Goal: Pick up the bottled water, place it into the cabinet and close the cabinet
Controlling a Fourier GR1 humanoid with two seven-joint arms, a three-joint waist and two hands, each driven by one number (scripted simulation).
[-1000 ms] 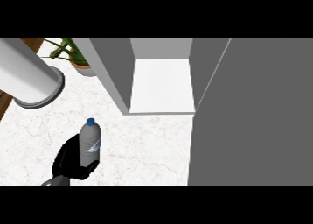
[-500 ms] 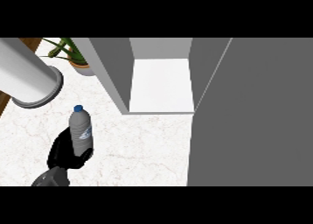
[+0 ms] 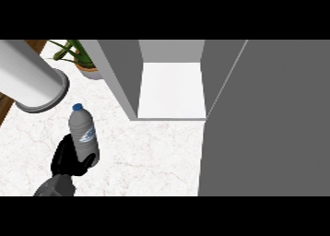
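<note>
Cabinet door (image 3: 276,120), swung open, fills the right side; the cabinet (image 3: 171,90) interior is exposed beside it at upper centre. Over the marble counter (image 3: 154,156), the bottled water (image 3: 83,131) is gripped by the left hand (image 3: 67,161), fingers curled round its lower body. Its long axis runs up the view, cap farthest. The opening lies ahead and rightward of the bottle, well apart. No right hand is seen.

No words, numbers, brand names or signs can be read anywhere. The bottled water (image 3: 82,123) carries a label (image 3: 86,135) with a small blue and white mark, but no letters can be made out on it.
</note>
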